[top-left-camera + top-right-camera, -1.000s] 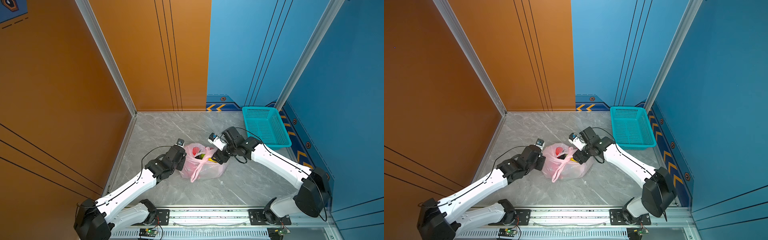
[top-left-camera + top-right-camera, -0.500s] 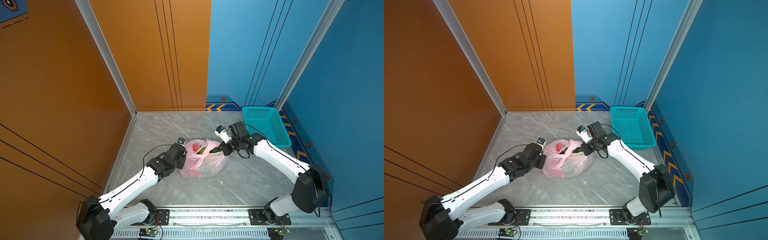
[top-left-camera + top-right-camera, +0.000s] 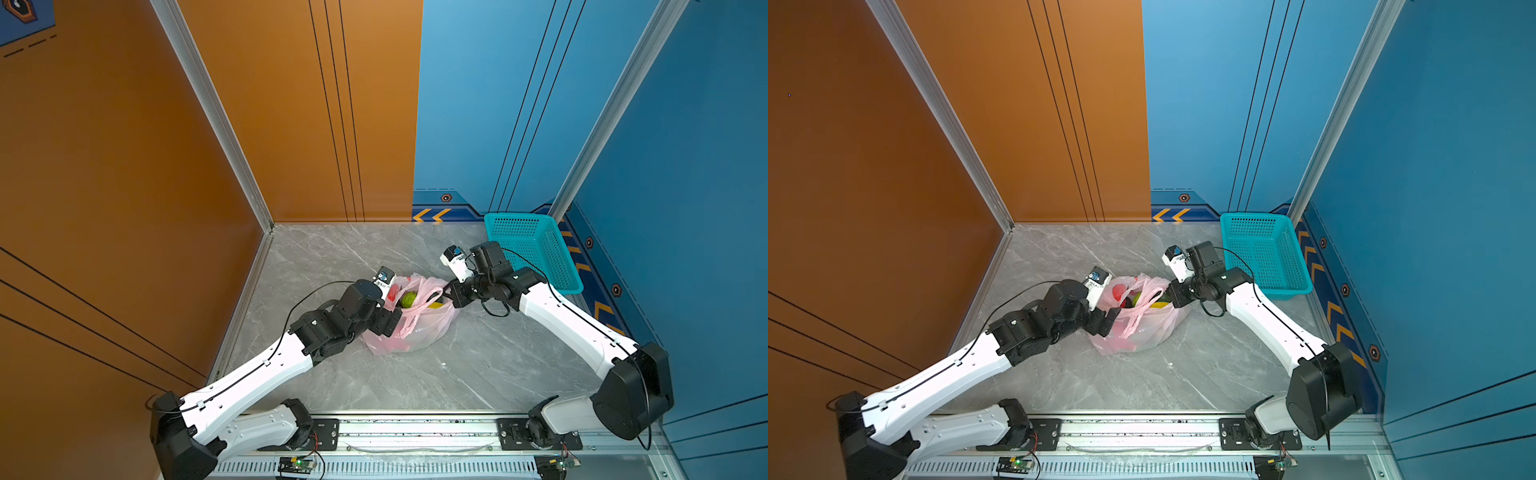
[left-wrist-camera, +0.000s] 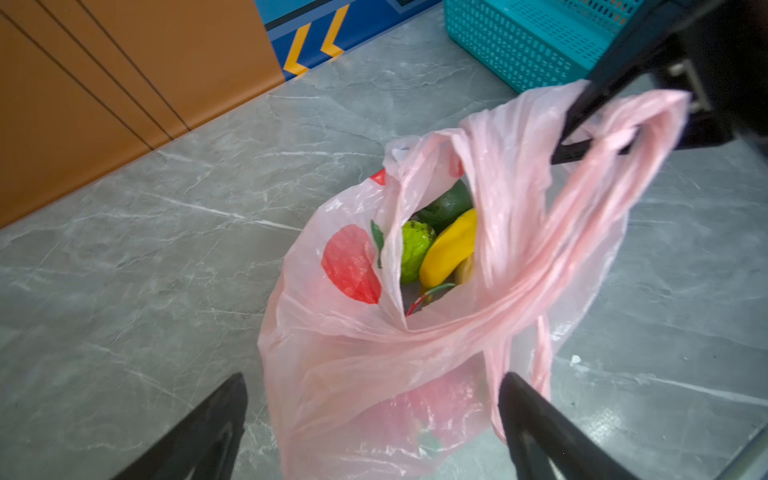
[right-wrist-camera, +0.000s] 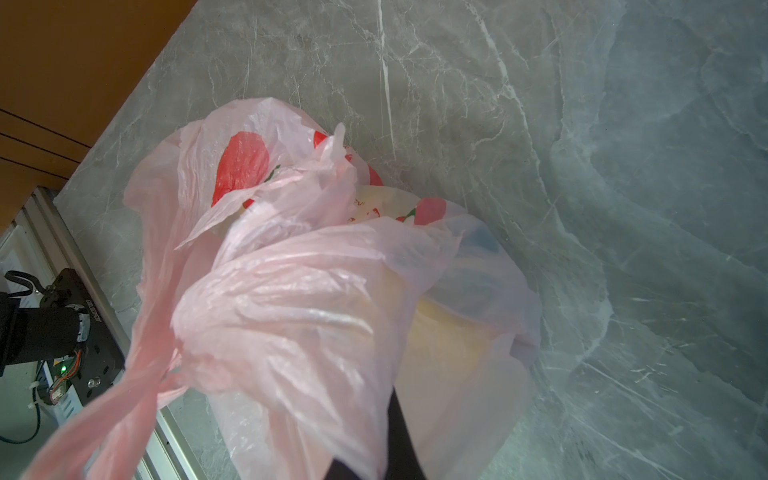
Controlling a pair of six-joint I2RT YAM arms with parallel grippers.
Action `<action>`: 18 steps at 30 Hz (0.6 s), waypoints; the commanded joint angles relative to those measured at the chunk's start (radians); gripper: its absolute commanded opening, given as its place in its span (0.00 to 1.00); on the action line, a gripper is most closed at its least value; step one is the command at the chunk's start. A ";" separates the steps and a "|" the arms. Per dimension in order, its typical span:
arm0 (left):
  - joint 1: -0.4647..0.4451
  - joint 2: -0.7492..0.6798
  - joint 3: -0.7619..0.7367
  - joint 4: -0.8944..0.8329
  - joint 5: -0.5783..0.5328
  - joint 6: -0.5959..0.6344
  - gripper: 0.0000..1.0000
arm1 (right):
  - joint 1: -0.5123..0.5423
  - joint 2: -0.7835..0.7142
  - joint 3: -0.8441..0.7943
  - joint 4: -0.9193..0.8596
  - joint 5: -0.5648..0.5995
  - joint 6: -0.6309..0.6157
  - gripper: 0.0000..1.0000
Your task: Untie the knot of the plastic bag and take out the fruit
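Plastic bag (image 3: pixel 415 328) is clamped at its rim by right gripper (image 4: pixel 582 129), jaws closed on a fold of pink film, with the loop handles (image 4: pixel 602 232) trailing loose below. Left gripper (image 4: pixel 372 380) is spread wide, fingers either side of the bag's near wall, grasping nothing. The mouth gapes, showing avocado (image 4: pixel 446 203), green bumpy fruit (image 4: pixel 415 253) and banana (image 4: pixel 449 249) inside. The tied handles still cross the mouth, so I judge it not yet untied. The bag sits on the table (image 3: pixel 332 257) near the teal basket (image 3: pixel 517 216), apart from it on the side facing the arms. Left to do: undo the knot and lift out every piece, none is outside yet.
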 commanded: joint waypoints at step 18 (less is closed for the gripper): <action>-0.029 0.250 0.037 0.154 0.063 0.148 0.52 | 0.029 -0.068 -0.036 0.035 0.003 0.046 0.00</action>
